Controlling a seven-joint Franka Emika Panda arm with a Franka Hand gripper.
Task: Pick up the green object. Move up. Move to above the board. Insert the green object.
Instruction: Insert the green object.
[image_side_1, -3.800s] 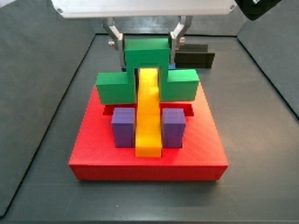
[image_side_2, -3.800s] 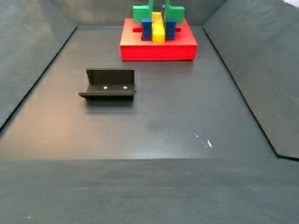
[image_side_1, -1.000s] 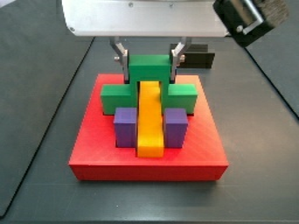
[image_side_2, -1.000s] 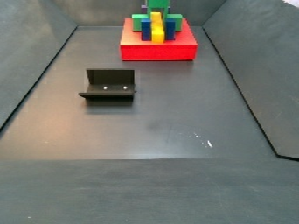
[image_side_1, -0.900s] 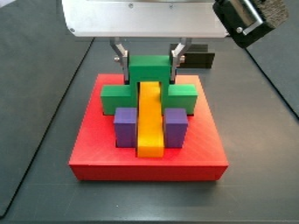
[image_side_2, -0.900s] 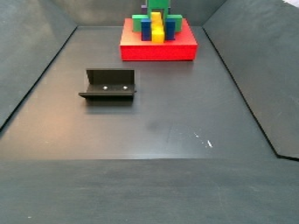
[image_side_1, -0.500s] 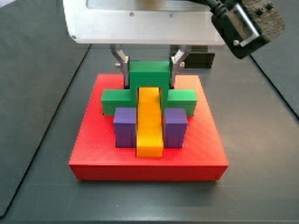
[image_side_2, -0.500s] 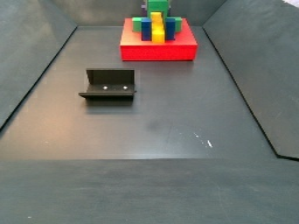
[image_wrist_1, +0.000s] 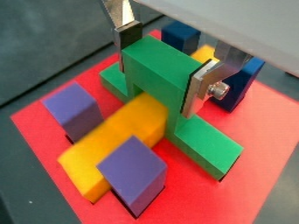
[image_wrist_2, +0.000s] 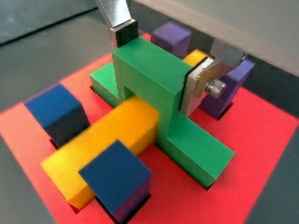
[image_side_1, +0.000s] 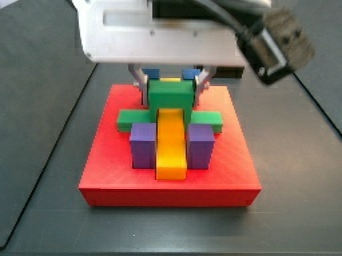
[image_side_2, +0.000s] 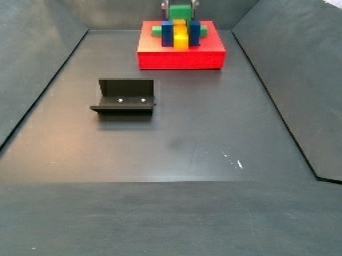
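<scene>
One bright green arch-shaped block (image_wrist_1: 163, 83) straddles one long yellow bar (image_wrist_1: 117, 144) on the flat red square board (image_wrist_1: 268, 166), with two purple cubes (image_wrist_1: 73, 109) and two blue cubes (image_wrist_2: 56, 109). The gripper (image_wrist_2: 163, 57) reaches down from above, silver plates clamping the arch's top. One dark L-shaped fixture (image_side_2: 124, 98) sits well apart.

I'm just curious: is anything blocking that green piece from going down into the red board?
Nothing visible does. The hand grips the green piece, which straddles the yellow bar on the board. Its legs sit on either side of the bar; whether they are fully seated cannot be told.
</scene>
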